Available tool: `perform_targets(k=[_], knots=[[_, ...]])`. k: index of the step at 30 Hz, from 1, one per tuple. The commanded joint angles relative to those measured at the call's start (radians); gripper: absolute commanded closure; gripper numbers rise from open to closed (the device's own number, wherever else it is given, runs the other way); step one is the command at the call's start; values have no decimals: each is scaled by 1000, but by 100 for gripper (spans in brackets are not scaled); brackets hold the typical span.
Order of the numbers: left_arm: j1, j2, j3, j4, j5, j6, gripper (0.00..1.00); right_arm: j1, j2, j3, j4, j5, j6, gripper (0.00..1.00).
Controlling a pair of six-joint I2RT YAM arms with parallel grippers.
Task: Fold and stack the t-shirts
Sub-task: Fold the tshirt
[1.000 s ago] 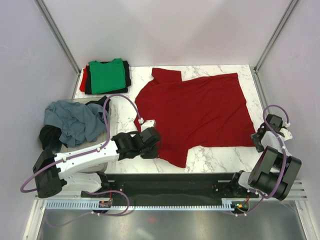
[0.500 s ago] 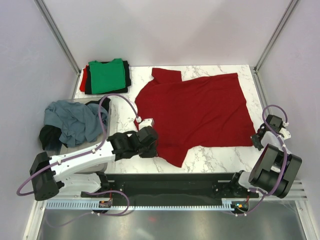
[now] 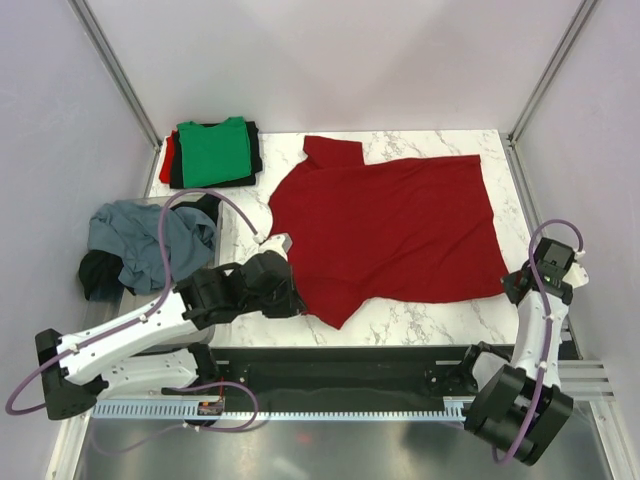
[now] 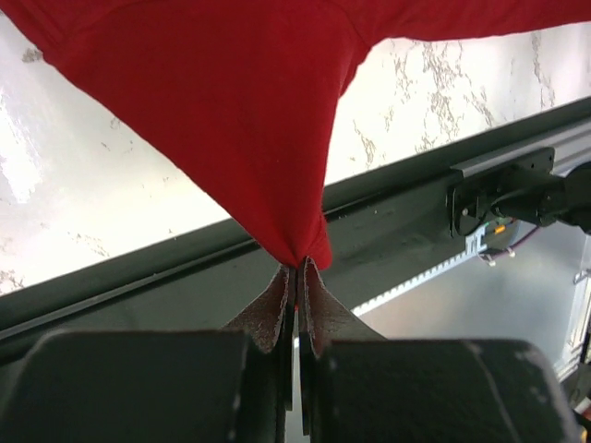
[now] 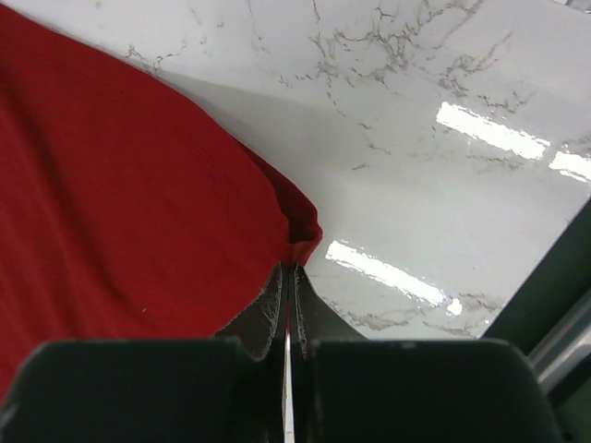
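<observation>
The dark red t-shirt lies spread on the marble table, collar to the far left. My left gripper is shut on its near left sleeve; in the left wrist view the cloth is drawn into a taut point between the closed pads. My right gripper is shut on the shirt's near right hem corner, with the fabric bunched at the fingertips. A folded stack topped by a bright green shirt over a black one sits at the far left.
A clear plastic tub at the left holds a crumpled grey-blue shirt and a black one. The dark rail runs along the table's near edge. Metal frame posts rise at the back corners.
The right gripper has closed on the shirt's near right corner and its arm has swung outward. The left gripper has lifted the sleeve higher, shifting the shirt's near edge.
</observation>
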State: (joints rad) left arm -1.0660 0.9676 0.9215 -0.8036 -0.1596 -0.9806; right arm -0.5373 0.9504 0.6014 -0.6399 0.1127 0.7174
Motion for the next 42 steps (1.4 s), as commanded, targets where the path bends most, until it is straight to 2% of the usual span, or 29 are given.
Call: perform_targets(k=[1,5,8,12,16,26,34,42], knots=[[5,-20,37,-61,54,-23,98,-4,-61,57,-141,2,31,100],[5,-14,53,-121,23,16,98,-1,-35,102,-150,-19,8,100],[8,5,103,-179,-78,69,98,17,16,171,-155,-5,1,100],[72,75,212,-186,-146,184,98,37,109,262,-147,-22,-10,100],[170,173,293,-171,-126,324,98,46,174,328,-135,-42,2,100],[418,402,437,-45,-2,554,98,103,315,455,-47,-71,28,100],[506,621,591,-23,22,675,98,223,505,546,6,-38,10,100],[587,819,760,-16,61,747,98,234,639,626,28,50,7,100]])
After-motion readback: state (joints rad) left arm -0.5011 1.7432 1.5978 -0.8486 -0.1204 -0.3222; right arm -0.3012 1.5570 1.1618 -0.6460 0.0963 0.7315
